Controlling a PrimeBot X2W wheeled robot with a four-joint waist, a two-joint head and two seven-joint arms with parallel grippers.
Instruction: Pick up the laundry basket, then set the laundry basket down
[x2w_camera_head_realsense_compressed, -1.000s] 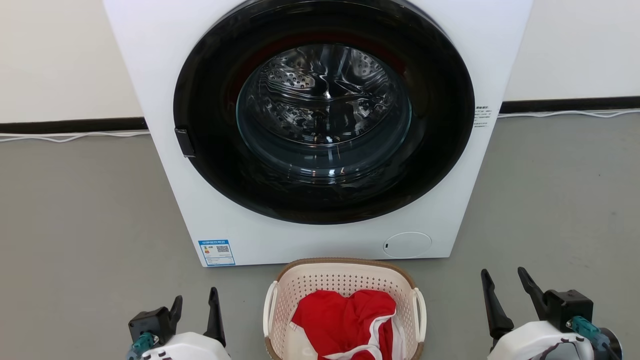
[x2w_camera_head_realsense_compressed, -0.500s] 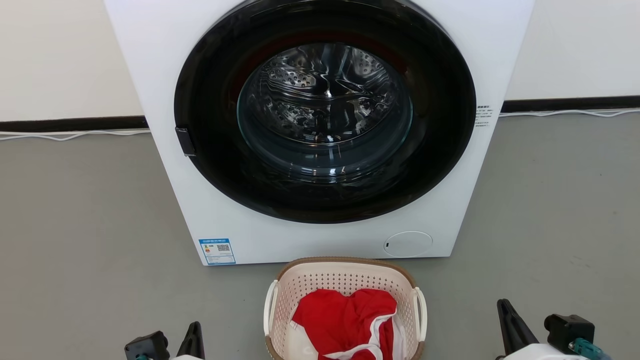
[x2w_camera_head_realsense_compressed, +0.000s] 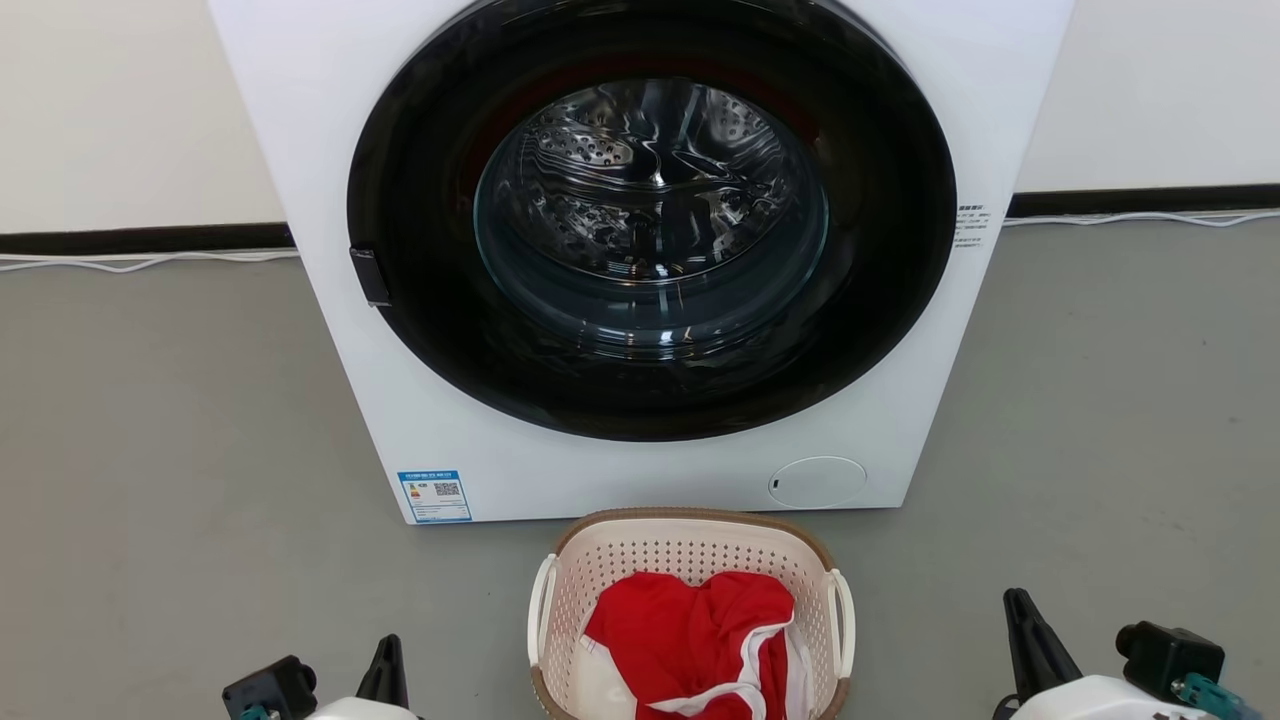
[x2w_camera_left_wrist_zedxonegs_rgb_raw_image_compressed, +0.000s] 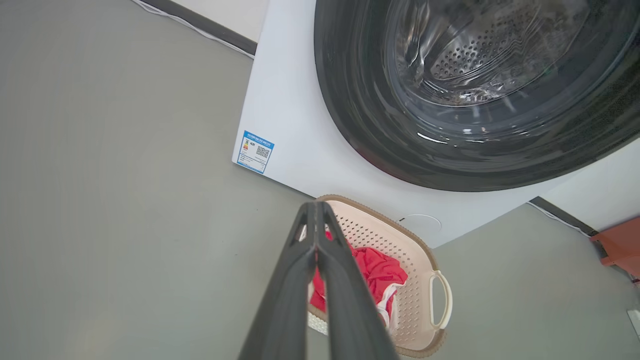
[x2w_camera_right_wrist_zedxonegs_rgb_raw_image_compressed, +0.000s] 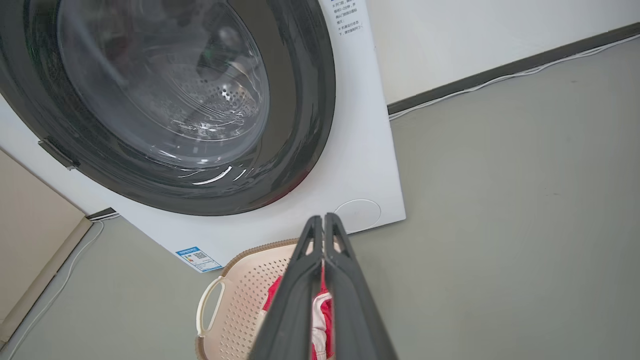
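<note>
Basket: the laundry basket (x2w_camera_head_realsense_compressed: 690, 560) sits on the floor (x2w_camera_head_realsense_compressed: 170, 420) just in front of the washer (x2w_camera_head_realsense_compressed: 330, 130), red cloth (x2w_camera_head_realsense_compressed: 690, 630) inside, not lifted.
Handles: white loops on both sides, likely the grab points.
Left gripper (x2w_camera_left_wrist_zedxonegs_rgb_raw_image_compressed: 316, 210): jaws closed, empty, off the basket's left.
Right gripper (x2w_camera_right_wrist_zedxonegs_rgb_raw_image_compressed: 324, 220): closed, empty, well to its right.

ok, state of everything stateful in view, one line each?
washer door: closed, drum behind the glass looks empty
laundry basket: upright on the floor in front of the washer, not held
red garment: crumpled inside the basket
left gripper: jaws shut, holding nothing, apart from the basket
right gripper: jaws shut, holding nothing, apart from the basket
</note>
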